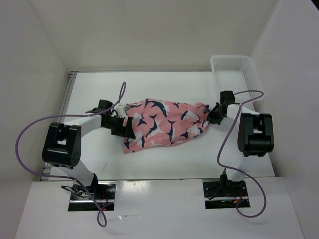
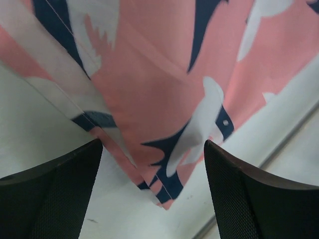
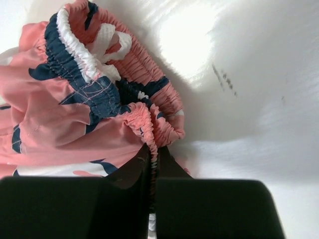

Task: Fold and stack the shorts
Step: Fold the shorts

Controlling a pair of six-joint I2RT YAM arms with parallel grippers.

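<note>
1. At the left, the left gripper [image 1: 122,124] sits low over the flat white table [image 1: 149,164], its arm trailing a looping purple cable [image 1: 30,130].
2. Its two black fingers [image 2: 55,194] are spread wide. A hemmed corner of a leg lies on the table between them, and I cannot tell whether either finger touches the cloth.
3. The salmon-pink fabric shorts [image 1: 164,124], printed with navy-and-white whale shapes, lie across the middle of the table. They run left to right between the two grippers, leg hems to the left and waist to the right.
4. At the right end the gathered elastic waistband [image 3: 149,124] is bunched up, with a white drawstring [image 3: 112,42] showing at its top.
5. The right gripper [image 1: 213,113] has its fingers pressed together, pinching a fold of that waistband.
6. At the far right corner stands a white plastic mesh basket [image 1: 232,58], beyond the right gripper and apart from the shorts.
</note>
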